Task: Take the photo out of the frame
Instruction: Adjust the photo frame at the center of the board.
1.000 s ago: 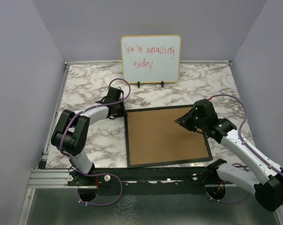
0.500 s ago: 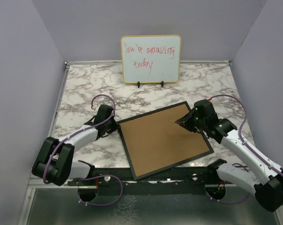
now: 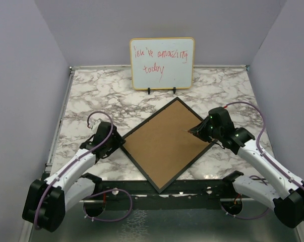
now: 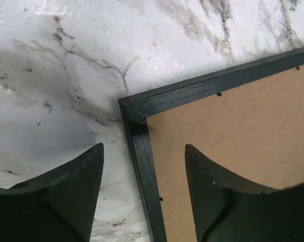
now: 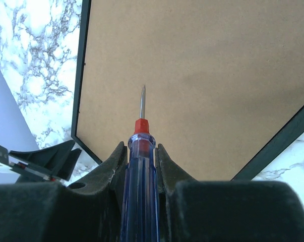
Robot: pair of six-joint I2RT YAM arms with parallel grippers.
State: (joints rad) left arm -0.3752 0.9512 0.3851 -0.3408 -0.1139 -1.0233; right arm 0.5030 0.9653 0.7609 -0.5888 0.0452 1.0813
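**Screwdriver poised over the frame's back**

The right claw (image 5: 140, 147) is clamped tight on a blue-handled screwdriver (image 5: 140, 196). Its blade aims at the brown back panel (image 5: 202, 75), probably to pry at the fastenings. The left claw (image 4: 144, 151) stands parted and holds nothing, its jaws straddling the left corner of the frame (image 4: 137, 136), having just let go after turning it. The frame lies face down, turned cornerwise, mid-worktop (image 3: 217, 85) toward the near edge. The photo is hidden beneath the panel.
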